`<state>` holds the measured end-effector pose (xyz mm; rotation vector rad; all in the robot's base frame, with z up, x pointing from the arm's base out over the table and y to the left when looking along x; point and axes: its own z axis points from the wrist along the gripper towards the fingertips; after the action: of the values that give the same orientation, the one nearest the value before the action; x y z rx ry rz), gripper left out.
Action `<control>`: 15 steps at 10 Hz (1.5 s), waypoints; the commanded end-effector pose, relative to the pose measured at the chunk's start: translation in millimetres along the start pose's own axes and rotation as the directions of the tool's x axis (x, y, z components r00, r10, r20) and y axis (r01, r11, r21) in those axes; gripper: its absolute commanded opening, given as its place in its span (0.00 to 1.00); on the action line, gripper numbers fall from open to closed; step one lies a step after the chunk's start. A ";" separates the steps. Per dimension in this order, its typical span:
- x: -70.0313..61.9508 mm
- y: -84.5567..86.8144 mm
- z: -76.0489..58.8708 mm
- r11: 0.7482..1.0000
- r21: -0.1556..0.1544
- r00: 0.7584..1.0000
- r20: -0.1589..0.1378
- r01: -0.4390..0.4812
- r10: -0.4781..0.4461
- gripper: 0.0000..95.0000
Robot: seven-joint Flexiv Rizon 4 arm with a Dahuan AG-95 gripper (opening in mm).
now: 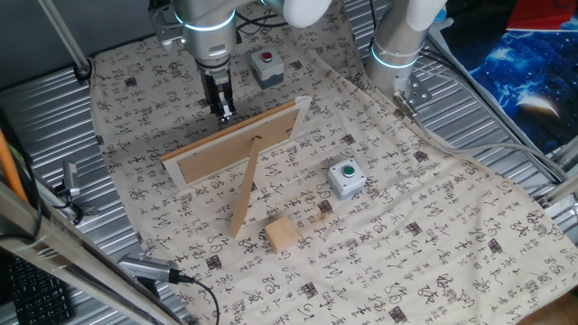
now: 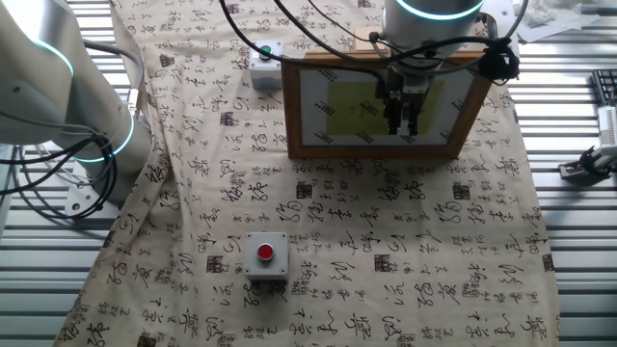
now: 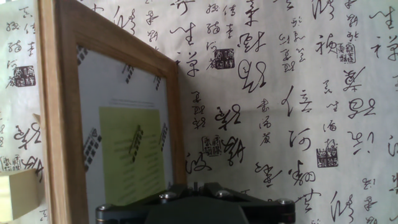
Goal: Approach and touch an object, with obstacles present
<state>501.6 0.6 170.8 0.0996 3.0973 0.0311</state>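
Not touched yet. Wooden cube (image 1: 281, 234) sitting alone on the cloth, near the front edge of the desk in the one fixed view, just past the foot of the prop leg (image 1: 245, 192). Gripper (image 1: 223, 111) well apart from it, hanging low on the other side of the picture frame (image 1: 237, 143), close to the frame's top rail. Frame standing tilted right between gripper and cube, so all of the going-around left to do, and the touch too.

In the other fixed view, gripper (image 2: 402, 123) in front of the glass, 2 dark fingers pointing down with a thin gap between them, holding nothing. Wide or narrow? Hard to say for sure: looks nearly pressed together. In the hand view, dark fingers at the bottom edge, the frame's glass front with the yellow-green sheet, and a bit of the tan cube (image 3: 18, 193) peeking at the left, behind the frame.

Desk covered by a pale cloth (image 1: 433, 226) with black writing and small dark stamps, a bit wrinkled. 2 grey button boxes on it: red one (image 1: 265, 65) near the back edge, green one (image 1: 346, 177) toward the middle right. Ribbed metal around the cloth, cables, a second robot arm (image 1: 397, 36) at the back right corner.
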 end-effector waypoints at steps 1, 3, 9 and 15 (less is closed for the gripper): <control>0.3 -0.1 -0.2 1.000 0.000 1.000 -0.001 0.000 0.000 0.00; 0.3 -0.1 -0.2 1.000 0.000 1.000 -0.001 0.000 0.000 0.00; 0.3 -0.1 -0.2 1.000 0.000 1.000 -0.001 0.000 0.000 0.00; -0.6 -1.6 3.7 0.998 0.009 0.998 0.005 0.068 -0.068 0.00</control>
<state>501.3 -0.3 168.6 0.0864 3.0991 0.0307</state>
